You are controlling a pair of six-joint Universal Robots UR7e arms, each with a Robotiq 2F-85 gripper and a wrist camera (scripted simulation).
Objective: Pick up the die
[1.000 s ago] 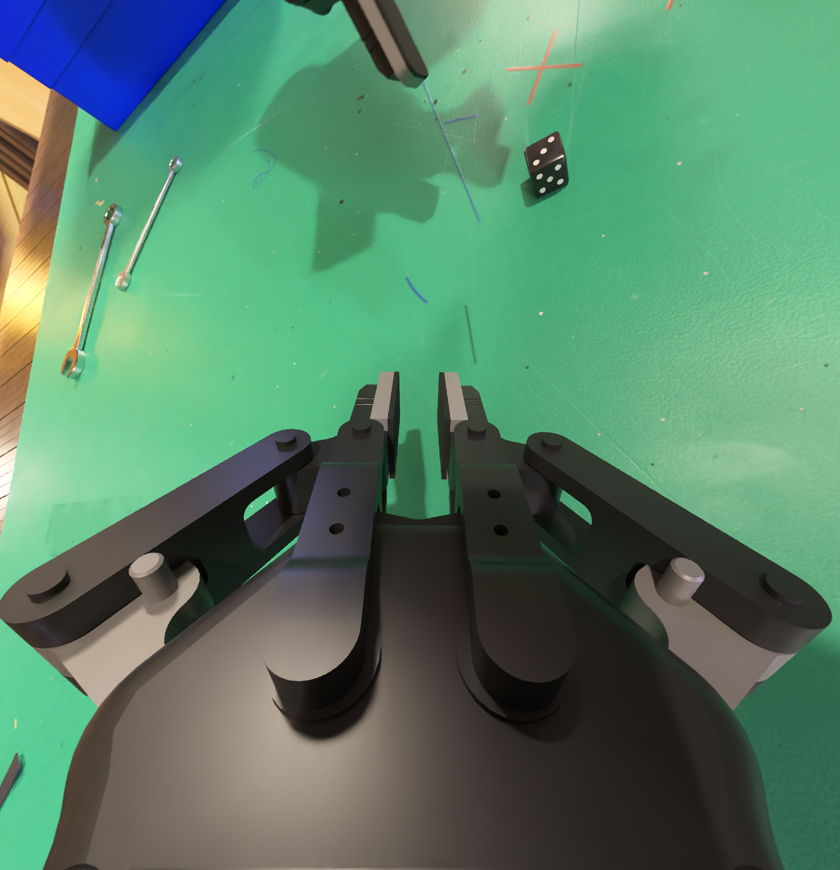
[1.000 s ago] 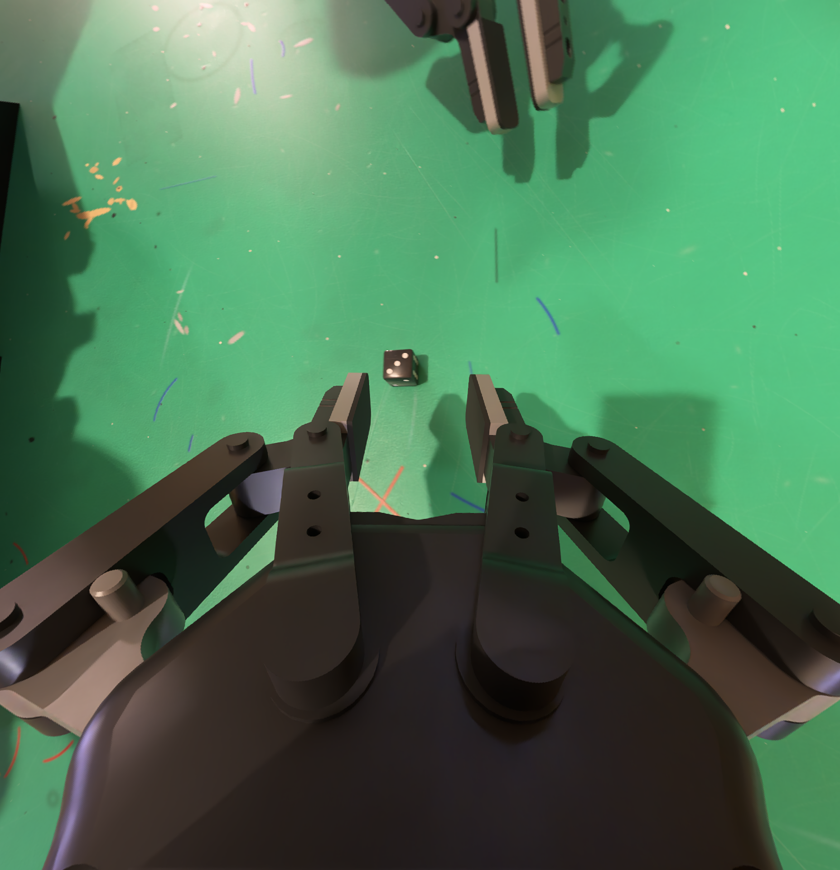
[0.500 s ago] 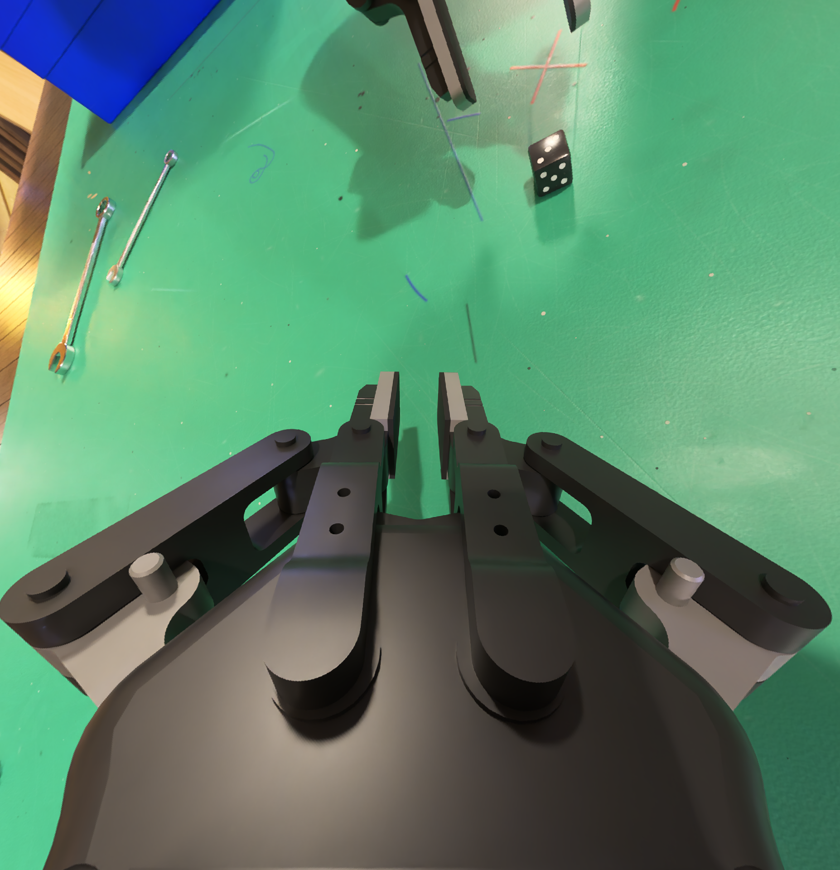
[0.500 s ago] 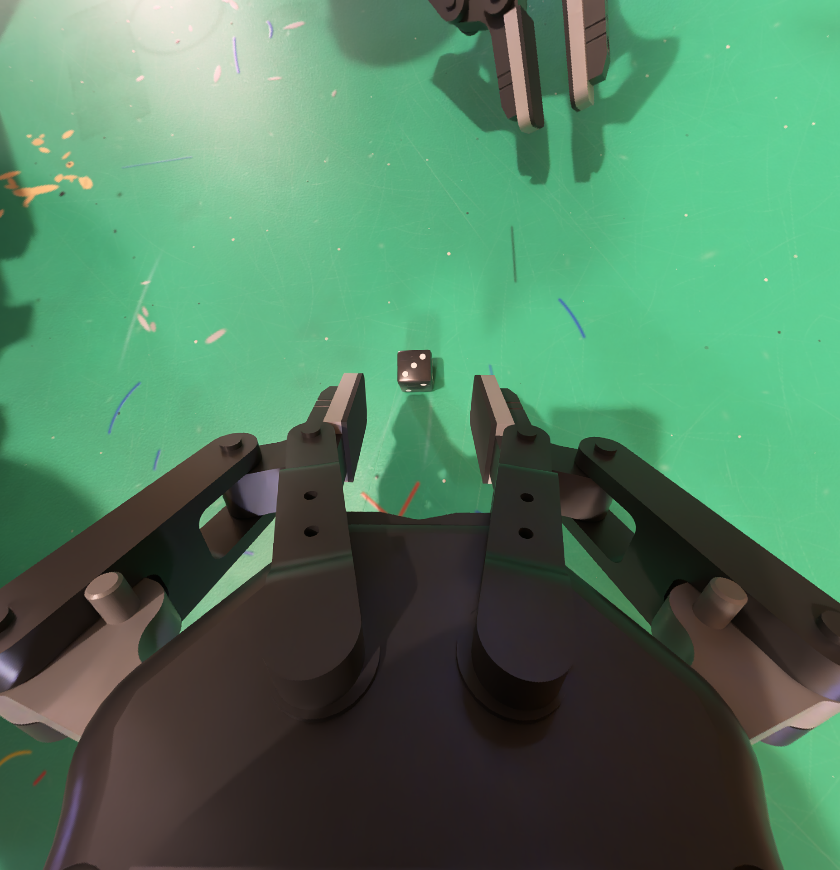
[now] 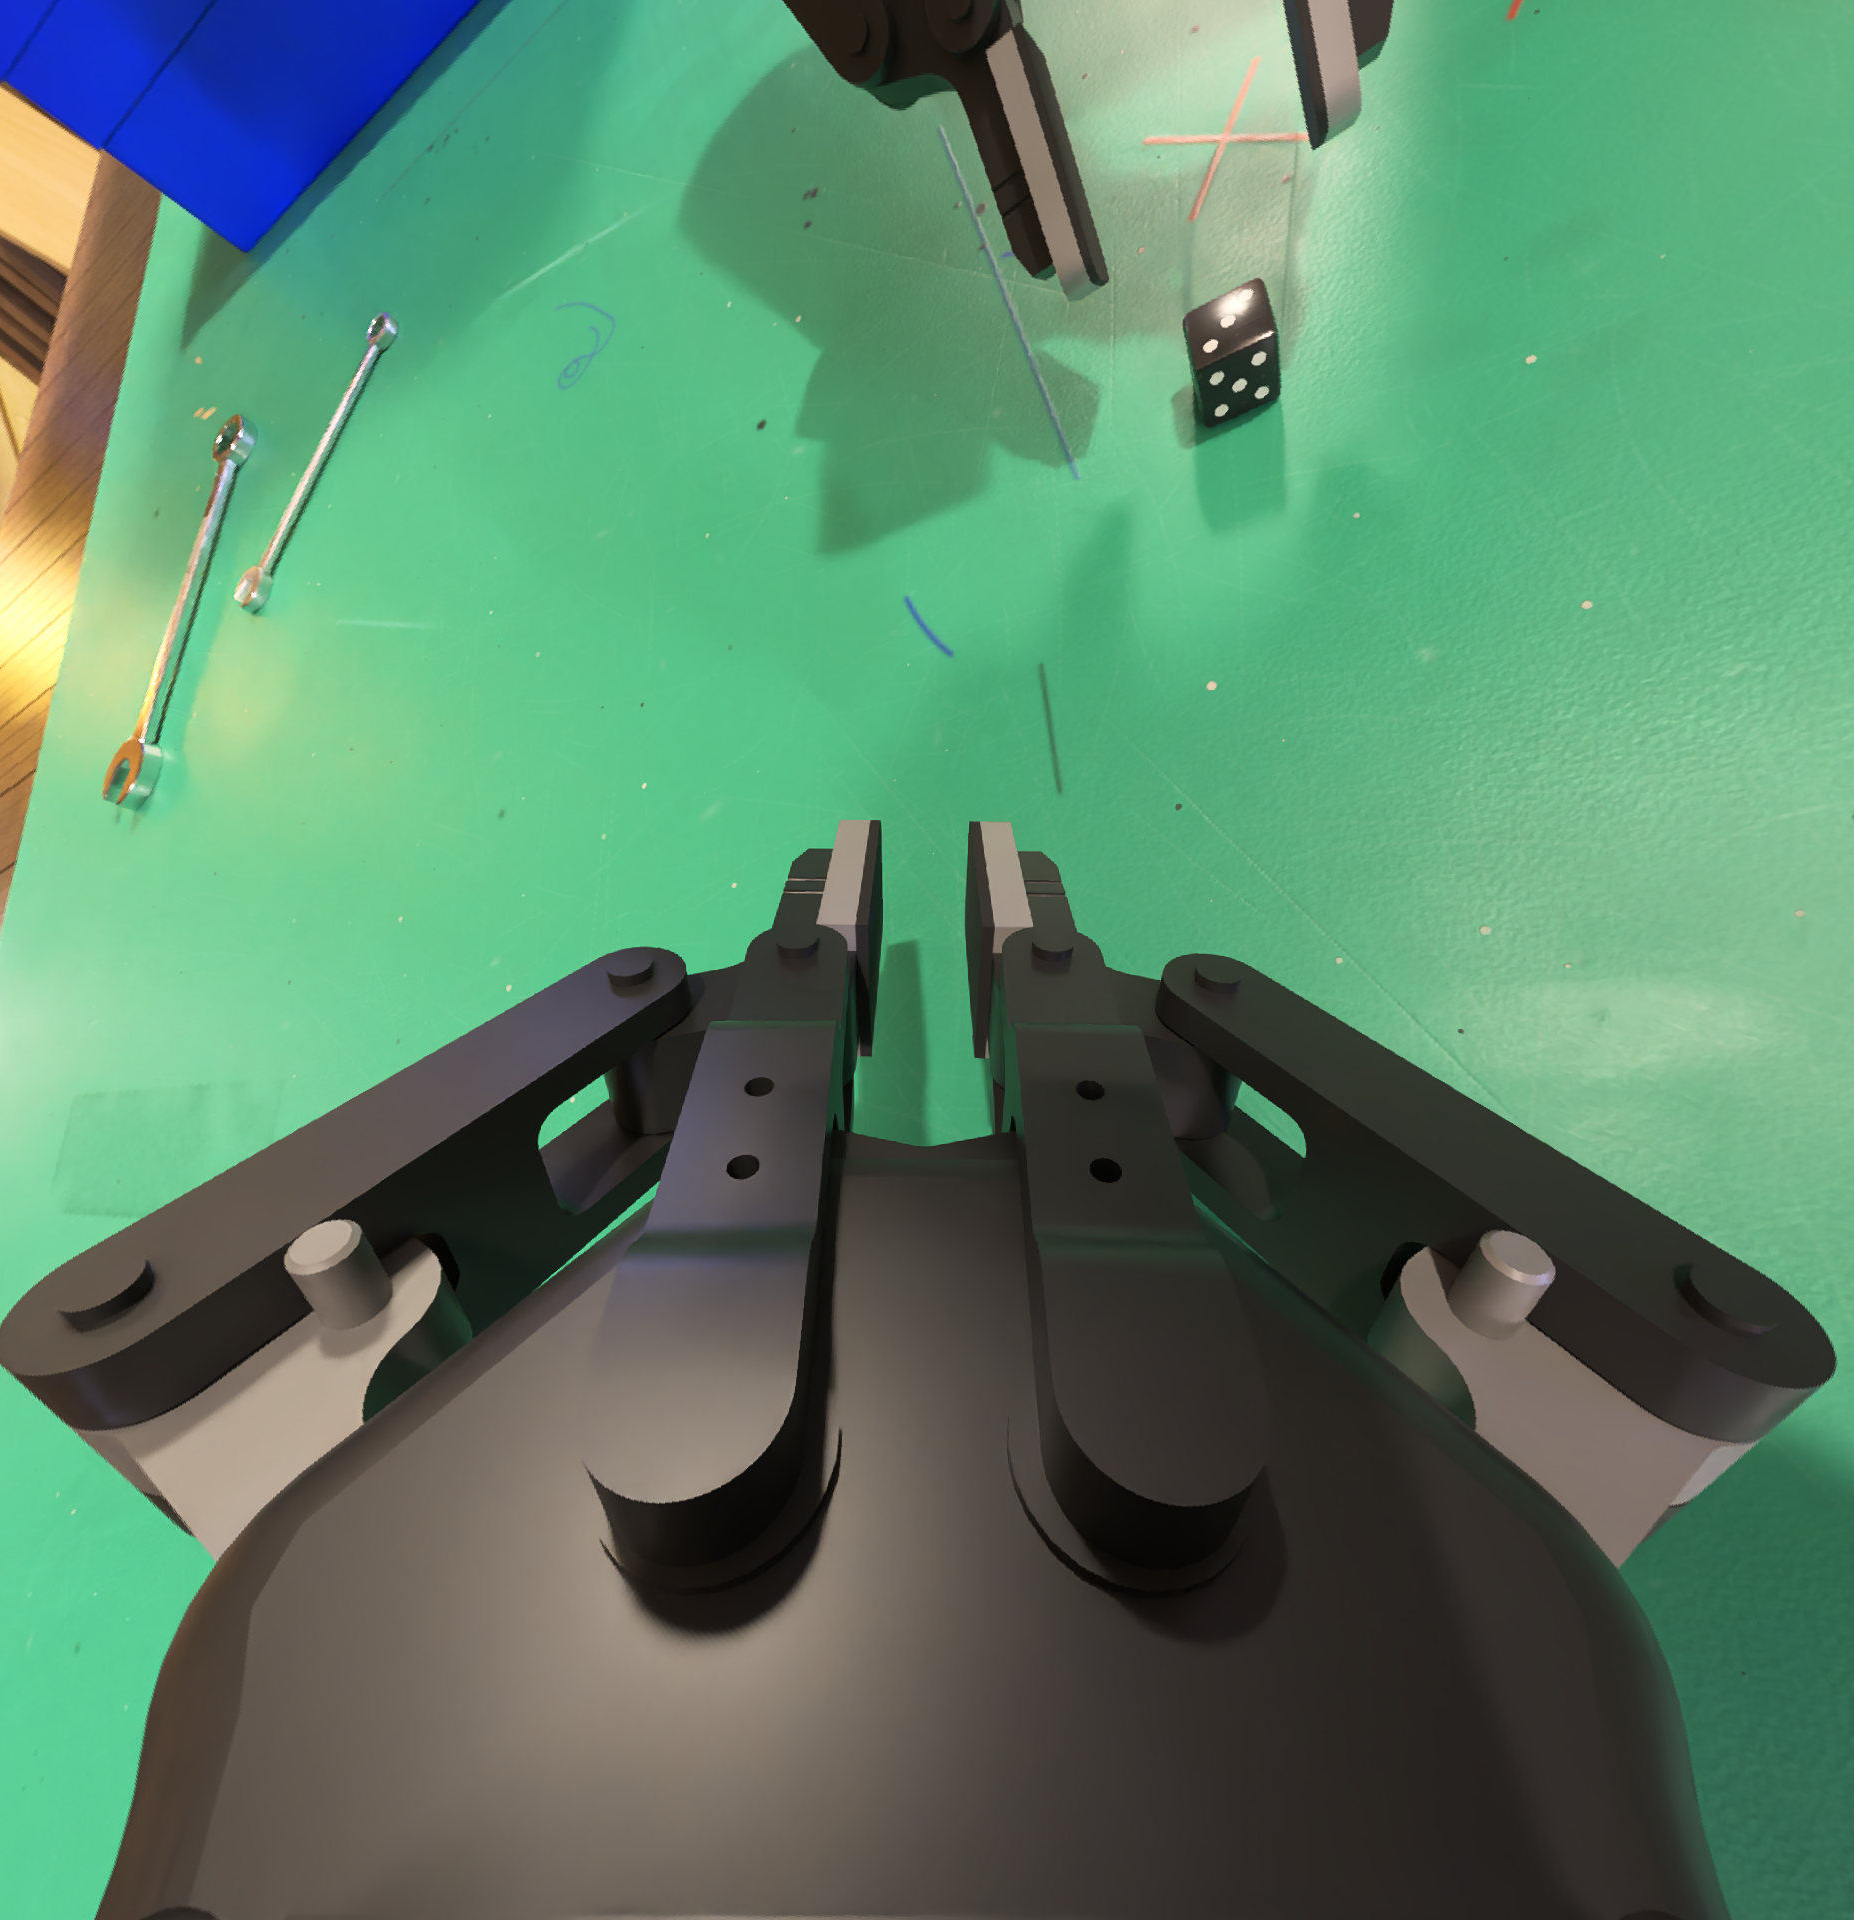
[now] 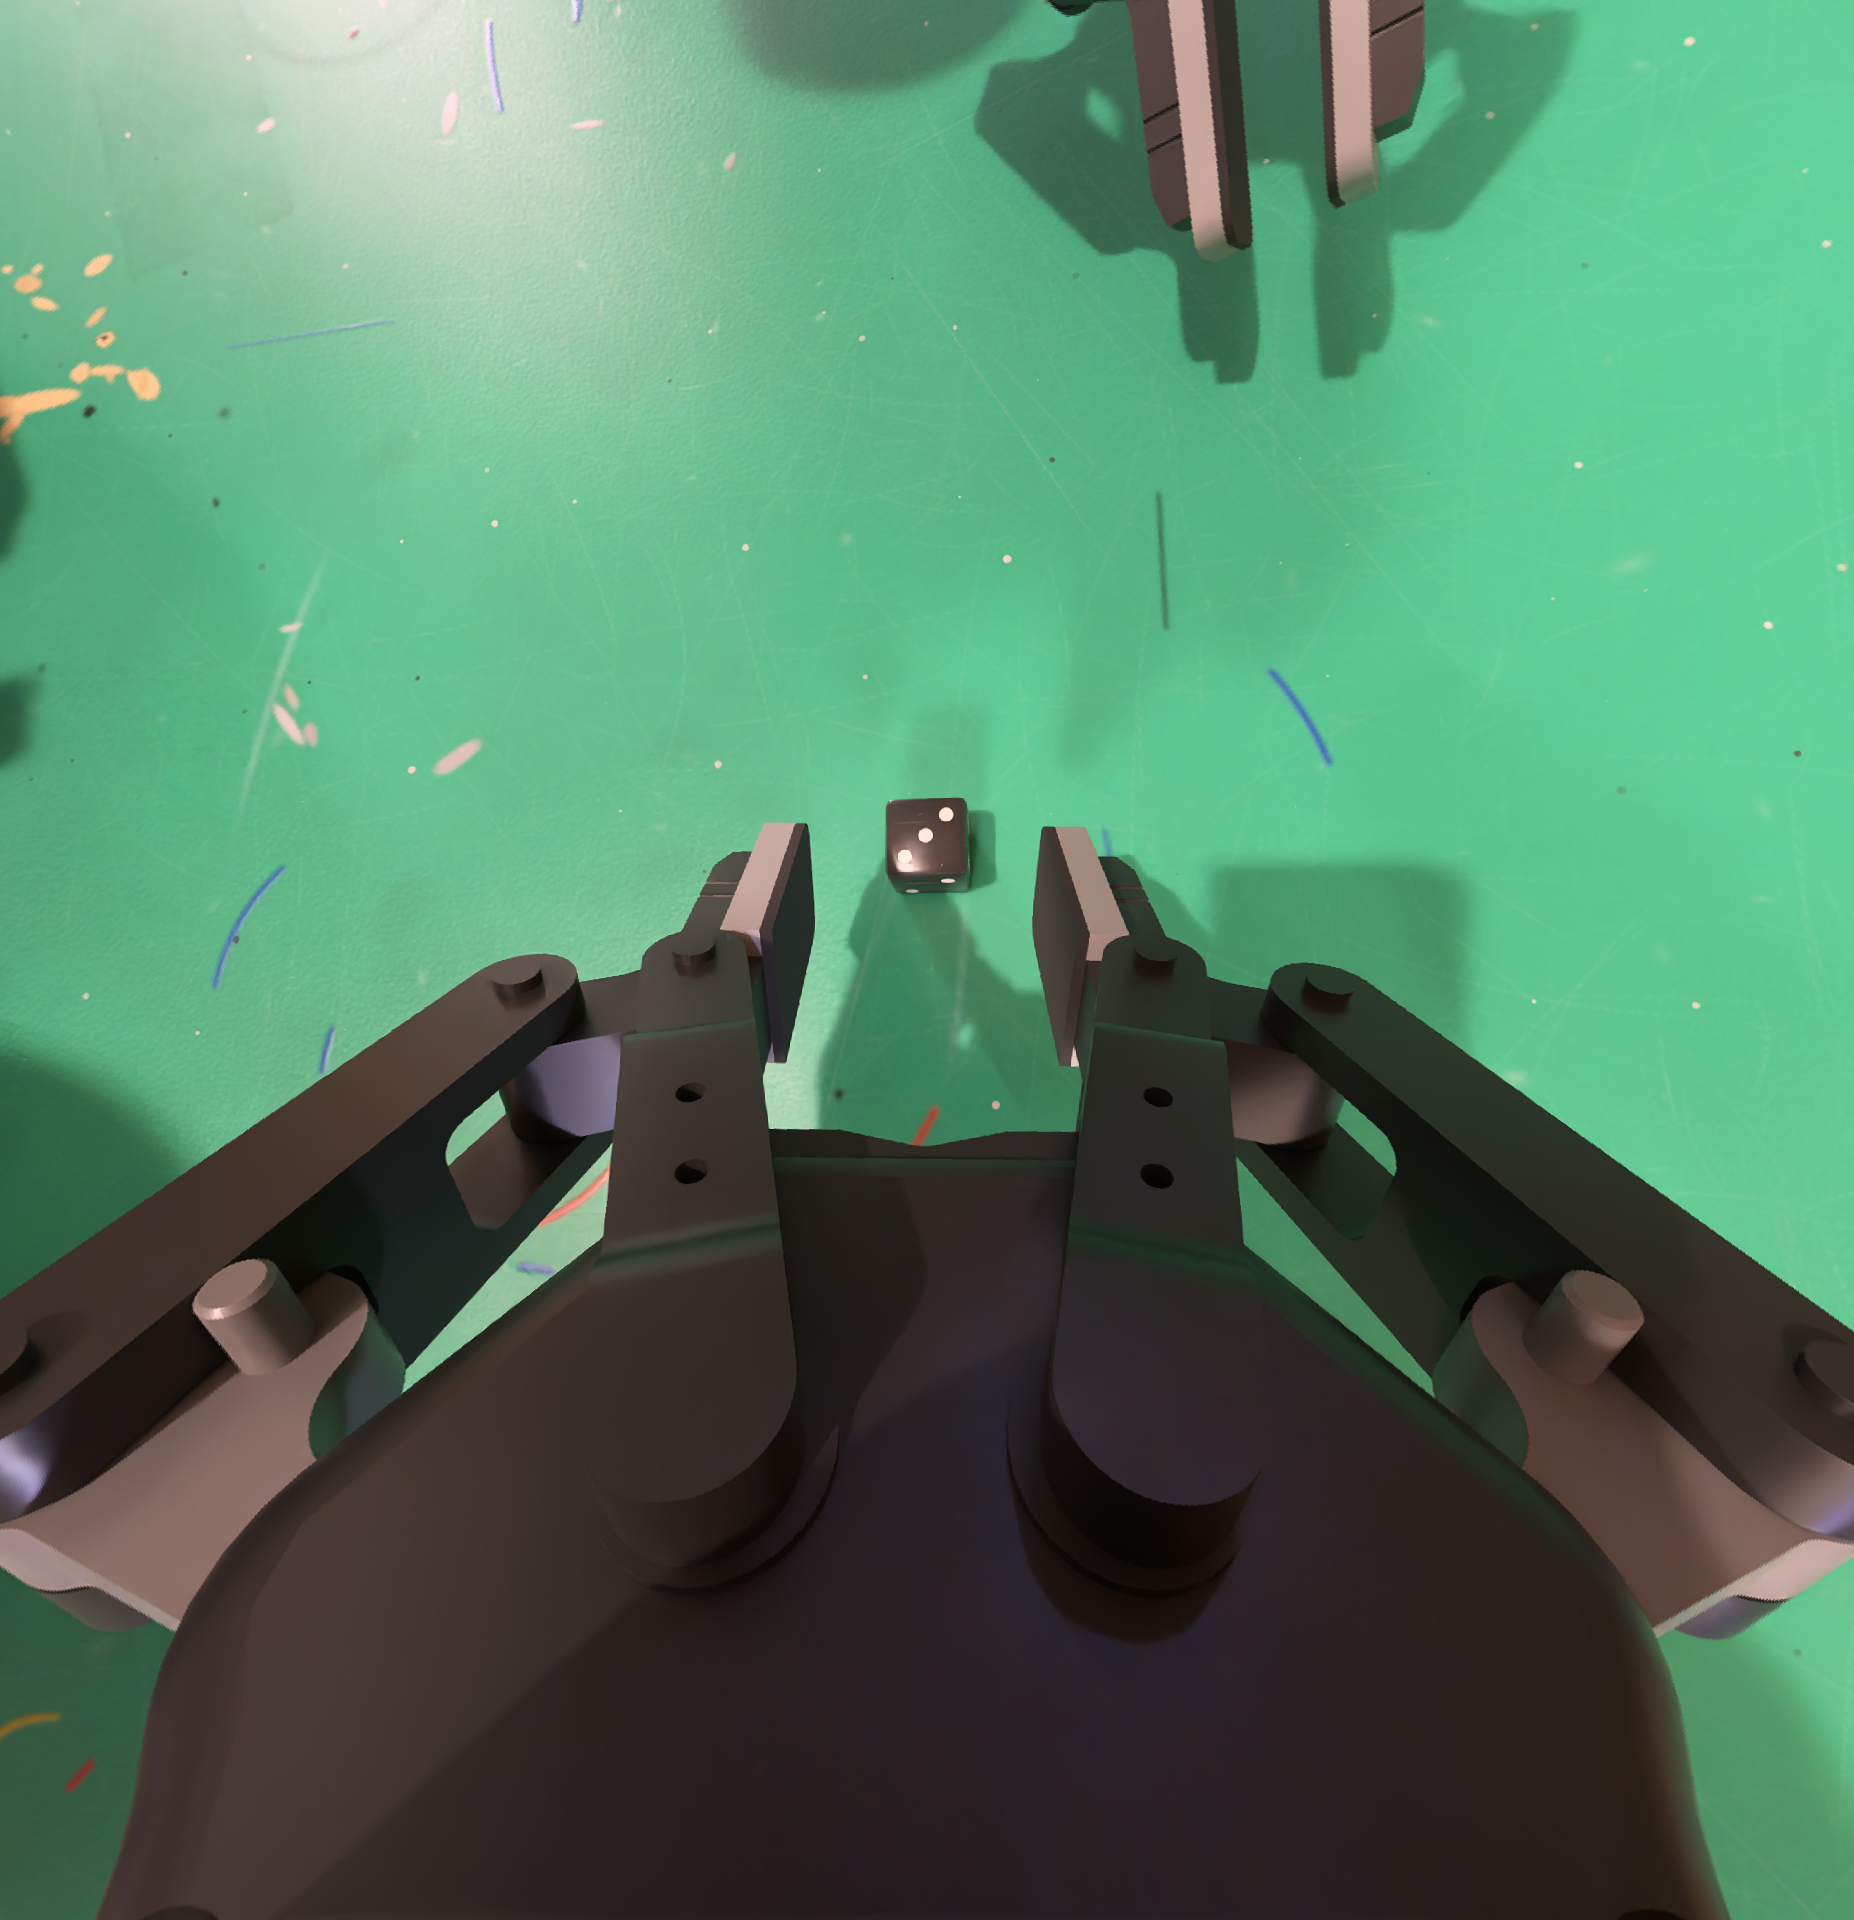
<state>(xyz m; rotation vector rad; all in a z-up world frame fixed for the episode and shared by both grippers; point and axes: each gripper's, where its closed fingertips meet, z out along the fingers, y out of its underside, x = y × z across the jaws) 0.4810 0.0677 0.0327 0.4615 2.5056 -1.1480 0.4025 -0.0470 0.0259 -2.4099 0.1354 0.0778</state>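
Note:
A small black die (image 6: 928,844) with white pips lies on the green table (image 6: 590,468). In the right wrist view it sits level with the tips of my right gripper (image 6: 925,837), centred in the gap. The jaws are open and wider than the die, and neither pad touches it. In the left wrist view the die (image 5: 1232,353) is far ahead and to the right, with the right gripper (image 5: 1201,208) hovering over it. My left gripper (image 5: 925,842) is empty above bare table, its jaws a narrow gap apart. It also shows at the top of the right wrist view (image 6: 1281,218).
Two metal wrenches (image 5: 180,613) (image 5: 315,462) lie near the table's left edge, with wood floor (image 5: 9,520) beyond. A blue box (image 5: 227,94) sits at the far left corner. A red cross mark (image 5: 1224,140) is painted behind the die.
My right gripper has moved forward and down over the die, which is now centred between its fingertips. The left gripper has barely moved and its gap is unchanged.

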